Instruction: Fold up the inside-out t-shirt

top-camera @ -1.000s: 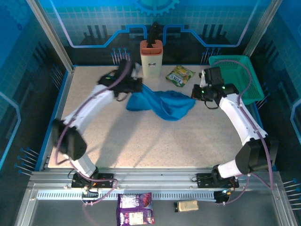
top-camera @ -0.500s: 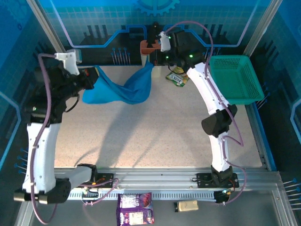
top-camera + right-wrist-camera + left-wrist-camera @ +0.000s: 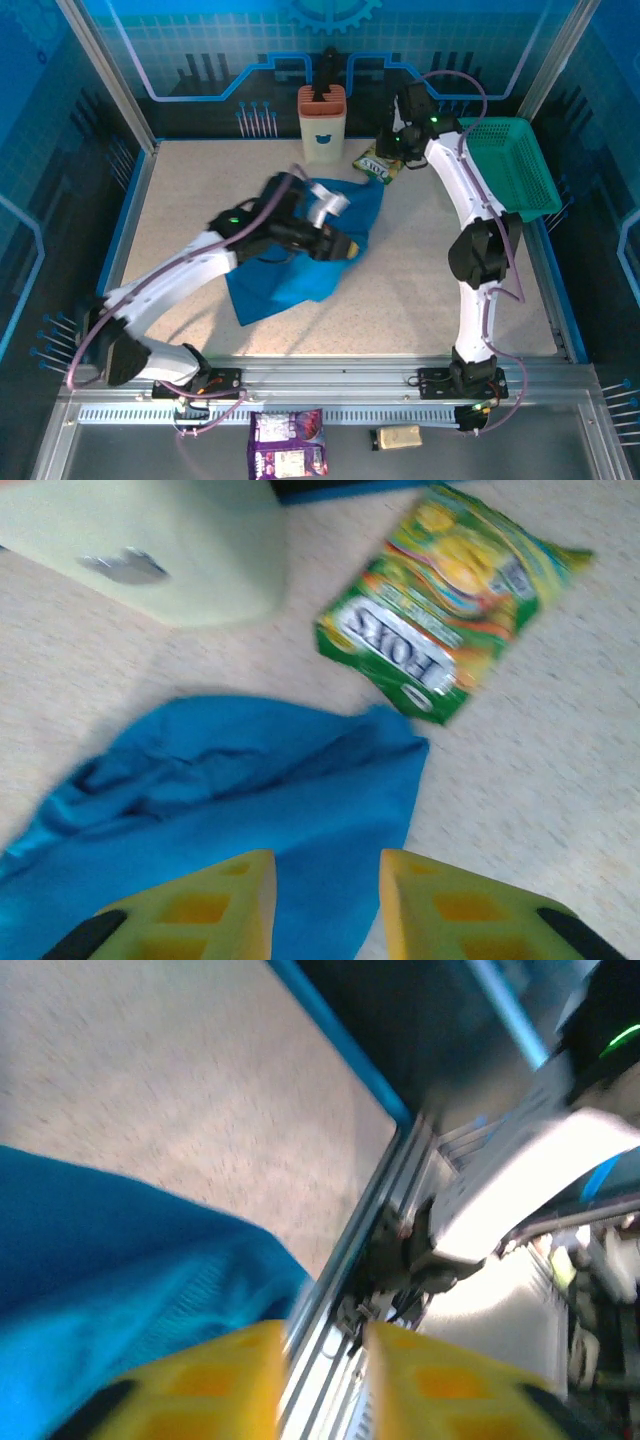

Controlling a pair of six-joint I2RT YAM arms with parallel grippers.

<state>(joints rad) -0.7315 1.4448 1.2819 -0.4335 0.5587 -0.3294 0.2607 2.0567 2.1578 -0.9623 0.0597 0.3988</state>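
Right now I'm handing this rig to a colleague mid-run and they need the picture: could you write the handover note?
Left gripper: jaws apart, empty, at the edge of the plain medium-blue cloth t-shirt.
Right gripper: jaws apart, empty, above the shirt's far edge, near the green snack packet.
Shirt: lies rumpled, roughly mid-way across the speckled table.
Done: no neat fold visible.
Left: flatten it, then fold.
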